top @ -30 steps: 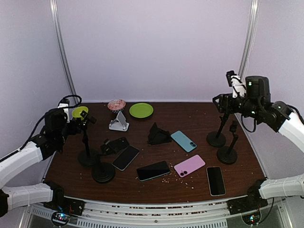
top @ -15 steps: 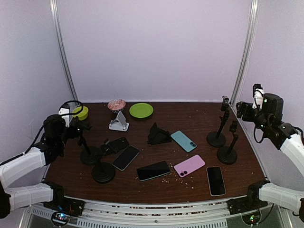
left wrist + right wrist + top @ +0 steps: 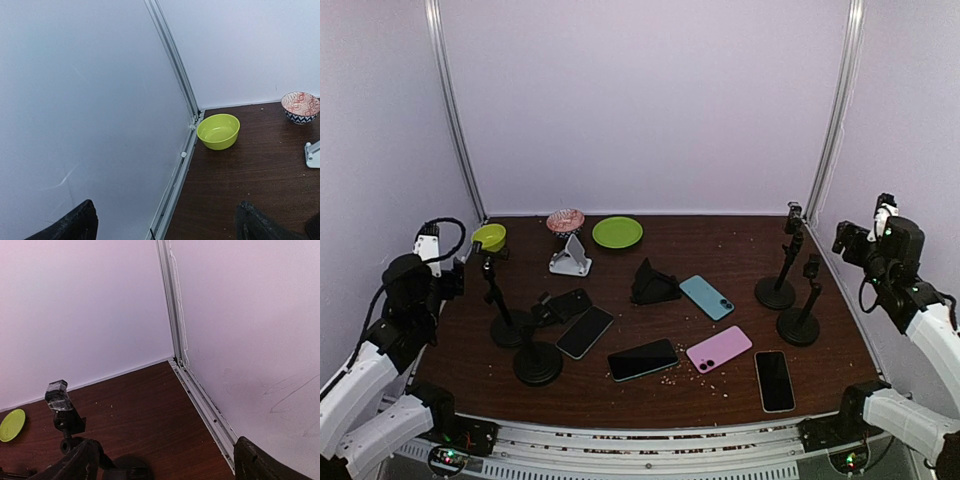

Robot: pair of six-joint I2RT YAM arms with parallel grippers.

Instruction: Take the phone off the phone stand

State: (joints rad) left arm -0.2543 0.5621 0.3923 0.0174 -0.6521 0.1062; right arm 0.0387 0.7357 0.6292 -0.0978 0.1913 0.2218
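In the top view several phones lie flat on the brown table [image 3: 720, 250]: teal [image 3: 706, 296], pink [image 3: 718, 348] and black ones [image 3: 643, 359] [image 3: 775, 380] [image 3: 585, 331]. Another dark phone [image 3: 565, 303] seems to rest tilted on a low black stand left of centre. A silver stand [image 3: 569, 257] and a black folding stand [image 3: 653, 283] hold no phone that I can make out. My left gripper [image 3: 453, 278] [image 3: 165, 231] is open and empty by the left wall. My right gripper [image 3: 844, 240] [image 3: 165, 469] is open and empty by the right wall.
Two black pole stands [image 3: 503, 300] [image 3: 535, 352] rise on the left and two [image 3: 780, 265] [image 3: 802, 305] on the right. A yellow-green bowl [image 3: 488, 237] [image 3: 218, 131], a patterned bowl [image 3: 565, 220] [image 3: 300, 106] and a green plate [image 3: 617, 232] sit at the back.
Both arms have drawn back from the pole stands towards the side walls, the left arm leftward and lower, the right arm rightward. The phones have not moved, but the rear left pole stand has shifted.
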